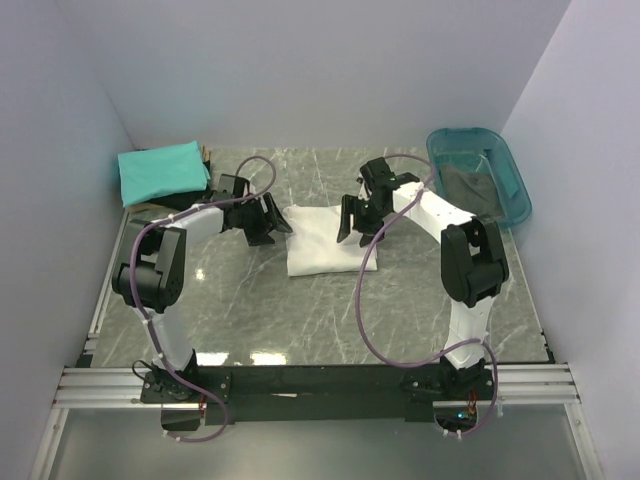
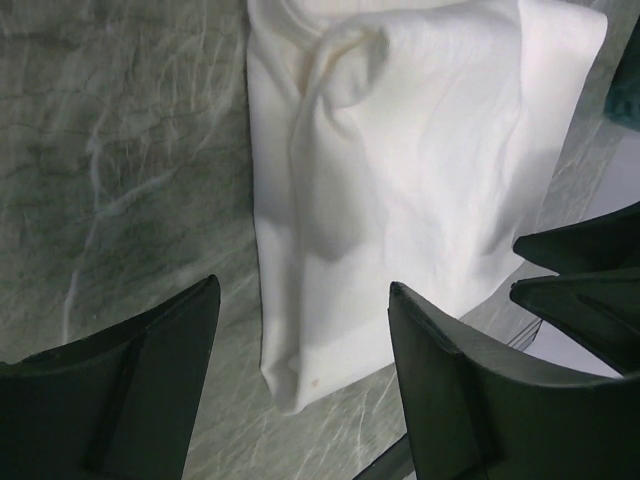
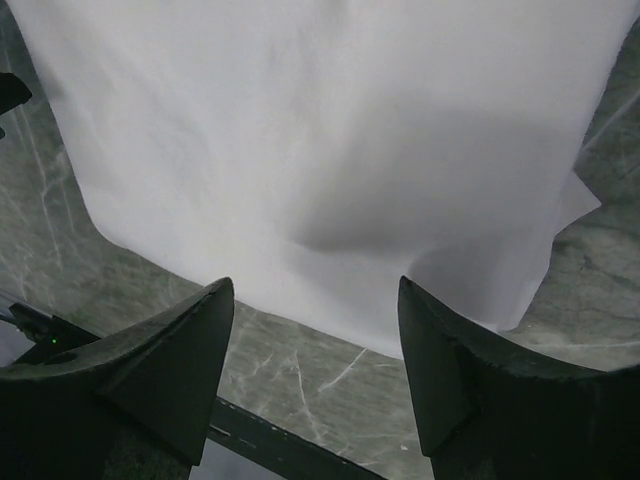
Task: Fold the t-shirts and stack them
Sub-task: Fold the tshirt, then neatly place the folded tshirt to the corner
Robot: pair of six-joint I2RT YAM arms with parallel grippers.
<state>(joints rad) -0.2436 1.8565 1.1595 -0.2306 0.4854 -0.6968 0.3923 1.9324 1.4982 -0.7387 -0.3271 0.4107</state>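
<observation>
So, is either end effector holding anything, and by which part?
Nothing is held. The left end effector and right end effector stand open at the edges of the white t-shirt.

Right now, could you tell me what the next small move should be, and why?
Probably lower the left gripper onto the edge of the white shirt and close. It and the right gripper hang open at the shirt's sides, holding nothing; the shirt looks folded, ready for the teal shirt.

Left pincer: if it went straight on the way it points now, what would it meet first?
Probably the white t-shirt, its folded edge right ahead of the open left pincer; depth unclear, possibly the table.
</observation>
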